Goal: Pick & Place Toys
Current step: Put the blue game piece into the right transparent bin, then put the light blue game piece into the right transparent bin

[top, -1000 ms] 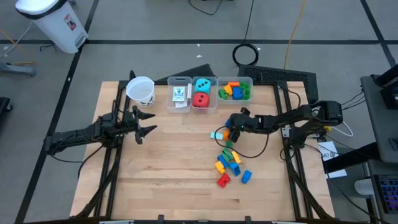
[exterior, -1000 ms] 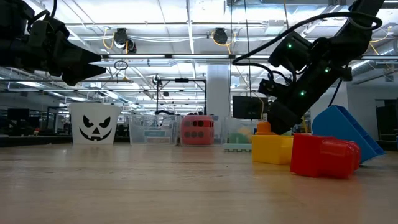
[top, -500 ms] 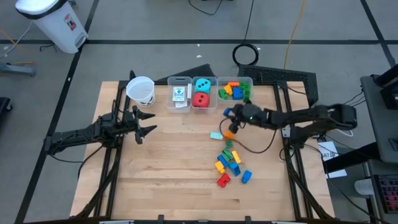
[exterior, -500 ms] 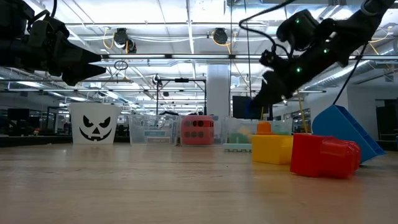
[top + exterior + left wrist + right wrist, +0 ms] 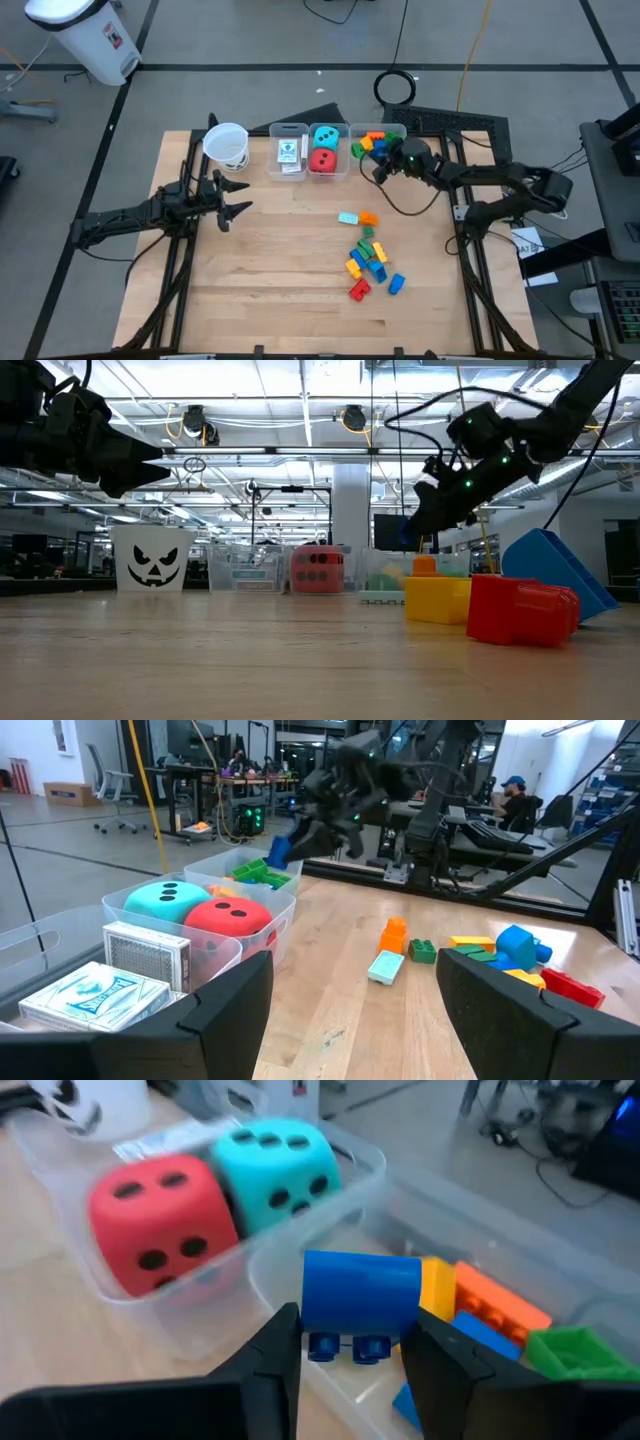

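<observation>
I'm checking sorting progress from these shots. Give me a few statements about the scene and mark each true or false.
1. The right gripper holds a blue brick. True.
2. It holds that brick above the bin of bricks. True.
3. The teal die lies loose on the table. False: it shares the middle bin with the red die.
4. The left gripper carries a card pack. False: open, empty, beside the paper cup.

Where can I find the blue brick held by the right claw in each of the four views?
High view: hidden under the right claw, at the brick bin.
Low view: cannot tell; the claw is dark against the room.
Left wrist view: blue brick in the far claw, above the brick bin.
Right wrist view: centre, between the fingers.
Shared landmark: the red die.
</observation>
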`<state>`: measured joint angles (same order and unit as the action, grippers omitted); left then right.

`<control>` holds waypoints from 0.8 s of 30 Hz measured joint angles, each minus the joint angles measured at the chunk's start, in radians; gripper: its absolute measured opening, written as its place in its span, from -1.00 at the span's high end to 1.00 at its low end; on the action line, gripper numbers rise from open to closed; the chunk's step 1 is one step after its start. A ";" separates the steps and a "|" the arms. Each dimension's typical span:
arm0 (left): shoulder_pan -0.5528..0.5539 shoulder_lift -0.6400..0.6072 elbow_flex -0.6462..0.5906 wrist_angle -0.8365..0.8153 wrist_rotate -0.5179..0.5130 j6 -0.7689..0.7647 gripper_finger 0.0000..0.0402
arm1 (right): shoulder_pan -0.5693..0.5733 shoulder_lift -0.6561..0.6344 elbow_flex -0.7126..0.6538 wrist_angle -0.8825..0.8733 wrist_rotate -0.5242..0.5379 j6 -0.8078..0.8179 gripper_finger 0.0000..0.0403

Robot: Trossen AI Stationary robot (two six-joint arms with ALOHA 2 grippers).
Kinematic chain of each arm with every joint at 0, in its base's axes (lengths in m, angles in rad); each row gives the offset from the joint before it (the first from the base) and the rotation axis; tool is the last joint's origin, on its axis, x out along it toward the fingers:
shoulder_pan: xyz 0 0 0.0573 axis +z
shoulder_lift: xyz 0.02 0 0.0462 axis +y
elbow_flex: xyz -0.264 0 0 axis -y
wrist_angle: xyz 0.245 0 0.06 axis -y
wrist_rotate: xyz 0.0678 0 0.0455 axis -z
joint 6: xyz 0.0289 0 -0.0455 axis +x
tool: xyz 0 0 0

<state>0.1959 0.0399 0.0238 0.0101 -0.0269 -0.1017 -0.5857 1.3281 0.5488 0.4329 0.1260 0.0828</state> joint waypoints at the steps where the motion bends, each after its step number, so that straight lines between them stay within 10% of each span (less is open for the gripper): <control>1: 0.000 0.000 0.000 0.000 0.000 0.000 -0.43 | -0.012 0.024 0.000 0.012 0.000 0.003 0.46; 24: 0.000 0.000 0.000 0.000 0.000 0.000 -0.43 | -0.023 0.144 0.000 0.140 0.001 -0.023 -0.21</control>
<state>0.1959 0.0400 0.0242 0.0101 -0.0269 -0.1017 -0.6084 1.4723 0.5488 0.5729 0.1267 0.0599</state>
